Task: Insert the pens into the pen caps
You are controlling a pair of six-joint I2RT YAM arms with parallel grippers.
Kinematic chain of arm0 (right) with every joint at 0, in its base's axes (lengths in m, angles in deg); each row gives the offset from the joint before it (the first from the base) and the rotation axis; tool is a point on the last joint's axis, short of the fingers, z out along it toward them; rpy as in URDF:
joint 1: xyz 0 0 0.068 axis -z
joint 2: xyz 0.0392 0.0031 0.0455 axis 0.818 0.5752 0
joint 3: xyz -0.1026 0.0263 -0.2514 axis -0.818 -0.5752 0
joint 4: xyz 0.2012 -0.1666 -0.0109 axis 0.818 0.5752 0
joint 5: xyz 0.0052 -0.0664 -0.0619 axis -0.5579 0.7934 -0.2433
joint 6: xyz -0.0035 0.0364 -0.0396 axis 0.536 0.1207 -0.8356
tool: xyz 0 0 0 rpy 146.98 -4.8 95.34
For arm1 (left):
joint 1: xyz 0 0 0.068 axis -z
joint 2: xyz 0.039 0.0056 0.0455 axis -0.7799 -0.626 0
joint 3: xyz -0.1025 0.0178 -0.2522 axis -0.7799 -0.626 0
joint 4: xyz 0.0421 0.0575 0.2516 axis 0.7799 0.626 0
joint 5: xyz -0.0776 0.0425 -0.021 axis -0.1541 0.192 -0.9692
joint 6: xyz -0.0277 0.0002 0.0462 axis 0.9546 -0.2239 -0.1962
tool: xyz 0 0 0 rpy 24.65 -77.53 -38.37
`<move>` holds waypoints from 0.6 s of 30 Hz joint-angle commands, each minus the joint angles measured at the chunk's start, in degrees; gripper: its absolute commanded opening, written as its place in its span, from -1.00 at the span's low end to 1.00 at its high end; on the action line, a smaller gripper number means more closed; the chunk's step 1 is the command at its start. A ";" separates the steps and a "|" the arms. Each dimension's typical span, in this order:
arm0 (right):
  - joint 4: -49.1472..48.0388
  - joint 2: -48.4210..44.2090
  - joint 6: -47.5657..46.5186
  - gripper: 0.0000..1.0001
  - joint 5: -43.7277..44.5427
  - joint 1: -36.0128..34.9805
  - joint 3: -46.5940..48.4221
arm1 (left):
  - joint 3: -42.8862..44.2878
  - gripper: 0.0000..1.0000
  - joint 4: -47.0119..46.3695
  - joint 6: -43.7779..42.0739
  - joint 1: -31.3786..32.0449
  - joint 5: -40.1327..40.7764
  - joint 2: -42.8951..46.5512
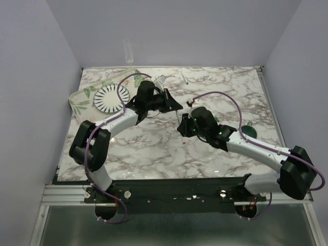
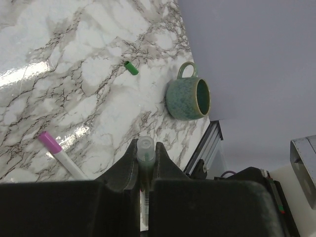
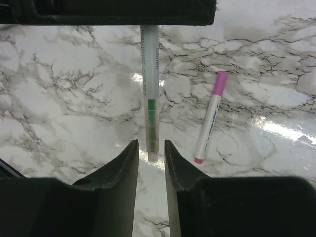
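Observation:
My left gripper [image 2: 146, 148] is shut on a white pen [image 3: 150, 64] whose translucent end [image 2: 145, 147] shows green inside. It holds the pen above the marble table. In the right wrist view the pen's end reaches down between the fingertips of my open right gripper [image 3: 150, 145], with gaps on both sides. The two grippers meet mid-table in the top view: the left [image 1: 174, 105] and the right [image 1: 183, 125]. A second white pen [image 3: 209, 118] with a magenta cap [image 3: 220, 82] lies on the table beside them. It also shows in the left wrist view [image 2: 64, 159]. A loose green cap [image 2: 131, 67] lies near the mug.
A teal mug [image 2: 187, 98] stands upright by the table's right edge, also seen in the top view [image 1: 249, 131]. A striped plate [image 1: 107, 98] sits on a leaf-patterned tray [image 1: 79, 100] at the back left. A clear glass [image 1: 128, 51] stands behind it.

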 commanded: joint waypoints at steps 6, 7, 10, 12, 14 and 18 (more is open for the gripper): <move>-0.96 0.56 1.05 -0.98 1.13 -0.04 -0.21 | 0.90 -1.00 -1.79 2.21 -0.41 -0.45 0.33; -1.14 0.39 0.96 -0.99 1.13 -0.04 -0.21 | 0.64 -1.00 -2.23 2.74 -0.41 -0.45 0.42; -1.75 0.21 0.26 -0.99 2.88 0.05 0.49 | 0.02 0.05 -4.69 3.79 -0.84 0.25 1.56; 1.40 1.87 0.35 -0.99 4.81 0.84 3.73 | -0.51 0.48 -4.87 3.71 -1.81 4.11 4.10; 3.86 3.63 -0.53 -0.99 4.73 2.32 6.01 | 0.28 0.98 -3.04 2.05 -2.68 8.57 7.08; 5.45 4.69 -2.12 -0.99 5.60 4.44 10.23 | 4.23 0.98 2.68 0.37 -6.72 11.41 9.82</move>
